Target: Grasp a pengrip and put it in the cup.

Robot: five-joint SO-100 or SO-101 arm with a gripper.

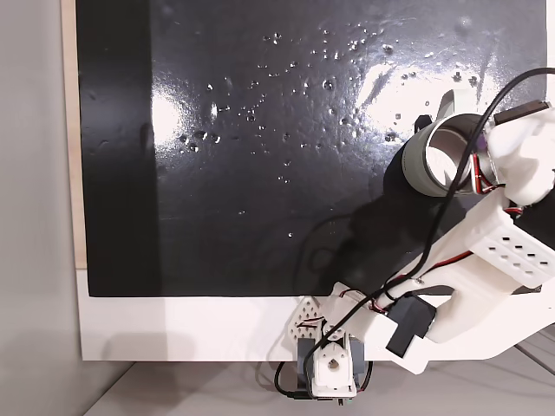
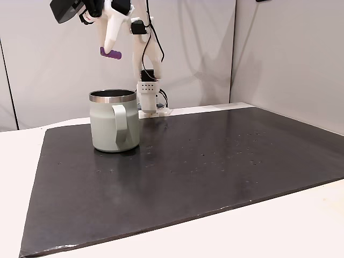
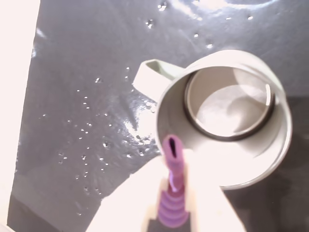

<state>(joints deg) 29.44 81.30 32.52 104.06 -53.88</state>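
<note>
Looking down through the wrist view, you see the gripper (image 3: 175, 193) clamped on the pengrip (image 3: 173, 193), the purple ribbed tube rising from 6 o'clock with its open end pointing toward the middle of the picture. The white fingers (image 3: 207, 203) on either side are blurred and overexposed, so their edges melt into each other, and the bottom border cuts them off. The tube's tip overlaps the near rim of the cup (image 3: 275, 150); from this angle you cannot tell how high it sits above that rim.

In a fixed view from the side, the pengrip (image 2: 110, 54) hangs roughly level at the gripper (image 2: 111, 52), clearly above the cup (image 2: 102, 126) and apart from it, at about 12 o'clock from the shiny rim. The arm (image 2: 115, 16) is cut by the top edge, and its base (image 2: 148, 97) stands behind the cup at 1 o'clock. The cup's handle (image 2: 121, 126) faces you.

In a fixed view from above, the cup (image 1: 425, 160) sits at 3 o'clock on the black mat (image 1: 260, 173). The arm (image 1: 494, 260) covers part of the cup's right side and runs off the right edge. Only a sliver of purple shows at the cup's right edge, so the pengrip (image 1: 479, 139) is hard to make out there, and glare on the mat washes out the surface near 12 o'clock.
</note>
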